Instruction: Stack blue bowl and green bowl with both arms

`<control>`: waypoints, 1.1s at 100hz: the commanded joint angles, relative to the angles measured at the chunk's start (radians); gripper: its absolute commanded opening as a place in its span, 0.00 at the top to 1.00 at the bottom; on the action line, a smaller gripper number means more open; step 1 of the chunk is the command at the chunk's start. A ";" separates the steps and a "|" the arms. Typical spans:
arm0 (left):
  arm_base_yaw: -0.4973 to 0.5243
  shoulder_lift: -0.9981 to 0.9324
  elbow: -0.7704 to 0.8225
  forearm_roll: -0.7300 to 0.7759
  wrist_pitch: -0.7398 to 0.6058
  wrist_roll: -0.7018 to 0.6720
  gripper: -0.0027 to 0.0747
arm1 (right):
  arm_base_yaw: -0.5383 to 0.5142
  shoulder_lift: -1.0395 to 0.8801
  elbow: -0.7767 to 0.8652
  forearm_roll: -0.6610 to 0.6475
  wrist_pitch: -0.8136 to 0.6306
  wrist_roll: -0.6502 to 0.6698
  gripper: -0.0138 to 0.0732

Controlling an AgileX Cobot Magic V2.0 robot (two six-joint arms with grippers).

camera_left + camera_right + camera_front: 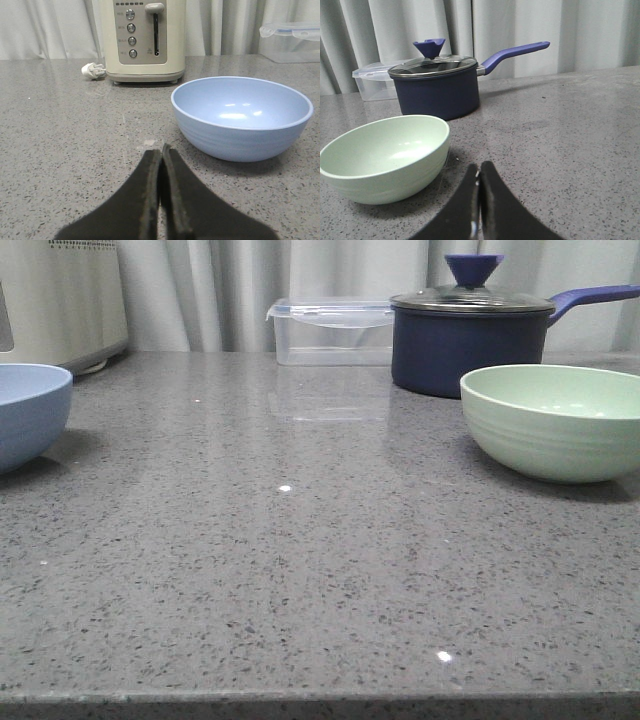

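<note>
The blue bowl point(28, 412) stands upright at the left edge of the grey counter, partly cut off in the front view. In the left wrist view the blue bowl point(242, 116) is empty, and my left gripper point(161, 149) is shut with nothing in it, a short way in front of the bowl and apart from it. At the right of the counter sits the green bowl point(553, 420), upright and empty. My right gripper point(480, 167) is shut on nothing, just beside the green bowl point(385, 156) without touching it. Neither arm shows in the front view.
A dark navy lidded saucepan point(468, 340) with a blue handle stands behind the green bowl. A clear plastic container point(332, 330) sits at the back centre. A cream toaster point(144, 40) stands behind the blue bowl, its plug point(92, 70) lying beside it. Curtains hang behind.
</note>
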 commanded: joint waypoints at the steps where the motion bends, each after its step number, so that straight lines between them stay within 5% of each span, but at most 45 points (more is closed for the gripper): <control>1: 0.002 -0.036 0.042 -0.001 -0.072 -0.008 0.99 | -0.008 -0.017 0.000 -0.009 -0.077 -0.001 0.89; 66: 0.002 -0.036 0.042 -0.001 -0.098 -0.008 0.99 | -0.008 -0.017 0.000 -0.009 -0.079 -0.001 0.89; 84: 0.000 -0.036 0.040 -0.015 -0.202 -0.008 0.99 | -0.008 -0.017 0.000 -0.009 -0.103 -0.001 0.89; 110: 0.000 -0.015 -0.061 -0.015 -0.080 -0.008 0.99 | -0.008 -0.011 -0.043 0.022 -0.031 0.014 0.89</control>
